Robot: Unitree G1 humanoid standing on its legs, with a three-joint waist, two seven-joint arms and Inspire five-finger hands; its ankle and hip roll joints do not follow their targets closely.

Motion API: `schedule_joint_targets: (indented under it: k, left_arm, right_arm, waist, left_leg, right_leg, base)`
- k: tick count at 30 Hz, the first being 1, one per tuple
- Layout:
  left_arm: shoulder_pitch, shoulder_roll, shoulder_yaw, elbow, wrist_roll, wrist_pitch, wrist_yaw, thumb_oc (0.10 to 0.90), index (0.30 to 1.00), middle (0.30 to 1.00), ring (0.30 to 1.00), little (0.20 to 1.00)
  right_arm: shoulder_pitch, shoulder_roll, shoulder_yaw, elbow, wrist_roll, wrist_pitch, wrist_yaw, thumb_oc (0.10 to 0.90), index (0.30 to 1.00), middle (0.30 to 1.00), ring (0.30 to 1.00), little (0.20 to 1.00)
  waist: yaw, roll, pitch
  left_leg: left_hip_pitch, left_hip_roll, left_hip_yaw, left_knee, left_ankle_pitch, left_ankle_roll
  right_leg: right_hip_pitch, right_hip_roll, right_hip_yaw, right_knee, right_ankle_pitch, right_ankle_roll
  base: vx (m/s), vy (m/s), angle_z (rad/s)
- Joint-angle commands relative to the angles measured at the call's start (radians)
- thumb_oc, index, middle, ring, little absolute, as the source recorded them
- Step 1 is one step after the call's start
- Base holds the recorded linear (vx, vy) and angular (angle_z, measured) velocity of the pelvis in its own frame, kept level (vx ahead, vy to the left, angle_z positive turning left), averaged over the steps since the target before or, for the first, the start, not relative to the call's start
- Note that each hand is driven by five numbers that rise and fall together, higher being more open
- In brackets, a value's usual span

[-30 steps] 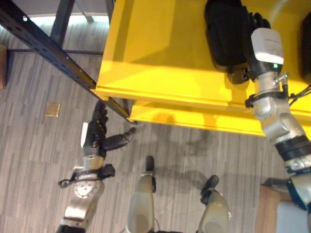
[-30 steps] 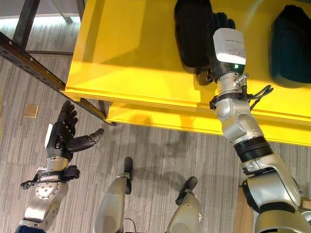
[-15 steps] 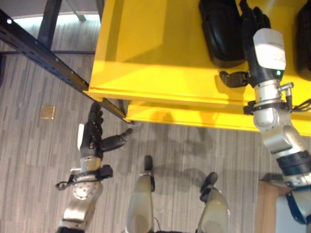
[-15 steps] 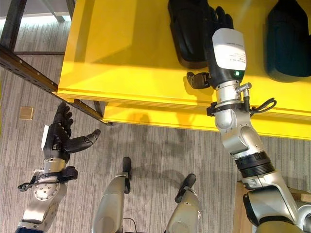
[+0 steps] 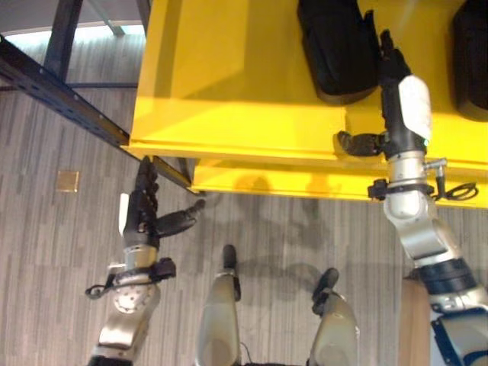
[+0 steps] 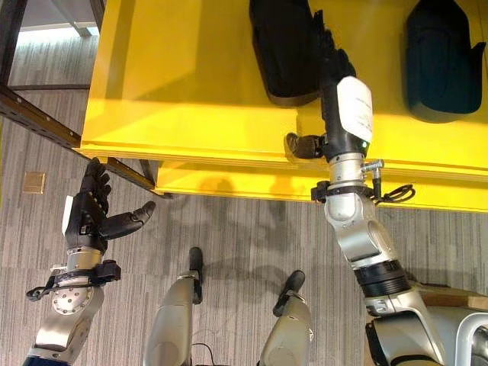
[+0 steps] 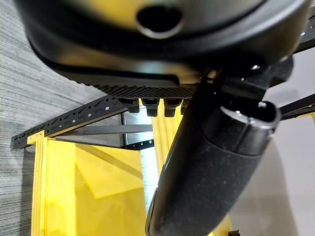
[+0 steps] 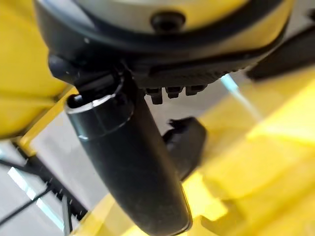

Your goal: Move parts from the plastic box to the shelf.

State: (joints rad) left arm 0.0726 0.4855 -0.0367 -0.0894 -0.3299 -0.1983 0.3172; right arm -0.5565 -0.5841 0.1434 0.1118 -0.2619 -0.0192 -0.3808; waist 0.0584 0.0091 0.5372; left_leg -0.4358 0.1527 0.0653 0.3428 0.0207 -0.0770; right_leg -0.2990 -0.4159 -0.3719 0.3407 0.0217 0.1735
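From the left eye view, a bright yellow flat shelf board [image 5: 252, 84] spans the upper part, with a dark perforated steel frame rail [image 5: 69, 103] running under its left corner over a grey wood-grain floor [image 5: 53, 229]. A black moulded plastic part [image 5: 335, 46] lies on the shelf, and the edge of a second black part [image 5: 473, 61] lies well to its right. The right hand [image 5: 396, 91] reaches over the shelf just beside the first part, fingers straight and thumb out to the side, clasping nothing. The left hand [image 5: 145, 210] hangs low over the floor, below the shelf's front edge, fingers straight and thumb spread. A small tan square plate [image 5: 67, 181] sits in the floor.

The right eye view gives the second dark part [image 6: 442, 57] whole, well apart from the first [image 6: 282, 49], with the right hand [image 6: 339, 99] between them.

The left wrist view looks past the left hand's thumb [image 7: 211, 167] at yellow panels [image 7: 83, 196] and the frame rail [image 7: 74, 120].

The right wrist view shows the right thumb [image 8: 133, 167] with a black part [image 8: 187, 145] beyond it, on the yellow surface [image 8: 256, 162].
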Motion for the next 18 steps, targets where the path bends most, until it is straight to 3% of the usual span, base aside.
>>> schedule_joint_targets:
  k: [1,5,18]
  left_arm:
    - [0.011,0.018,0.066,-0.140,0.028,-0.087,0.024,0.900,1.000,1.000,1.000,1.000]
    - [0.012,0.021,0.052,-0.133,0.006,-0.089,0.013,0.900,1.000,1.000,1.000,1.000]
    - [-0.003,0.028,0.030,-0.120,-0.015,-0.102,0.000,0.900,1.000,1.000,1.000,1.000]
  right_arm:
    - [-0.102,-0.034,-0.077,-0.109,0.071,-0.111,-0.091,0.900,1.000,1.000,1.000,1.000]
    - [-0.100,0.000,-0.102,-0.083,0.230,-0.168,-0.102,0.900,1.000,1.000,1.000,1.000]
    - [-0.131,0.035,-0.124,-0.019,0.394,-0.236,-0.107,0.900,1.000,1.000,1.000,1.000]
  waist:
    - [0.001,-0.022,-0.048]
    - [0.003,-0.020,-0.047]
    - [0.014,-0.006,-0.052]
  left_leg:
    - [0.067,0.018,0.000,-0.029,-0.024,0.004]
    - [0.074,0.020,0.002,-0.025,-0.031,0.000]
    - [0.075,0.015,-0.003,-0.031,-0.024,-0.001]
  right_leg:
    - [-0.028,0.008,0.025,0.086,0.005,-0.009]
    - [-0.024,0.009,0.029,0.092,-0.004,-0.007]
    - [-0.023,0.007,0.025,0.092,-0.001,-0.007]
  base:
    - [0.01,-0.017,-0.05]
    - [0.00,-0.003,-0.01]
    - [0.00,0.000,0.00]
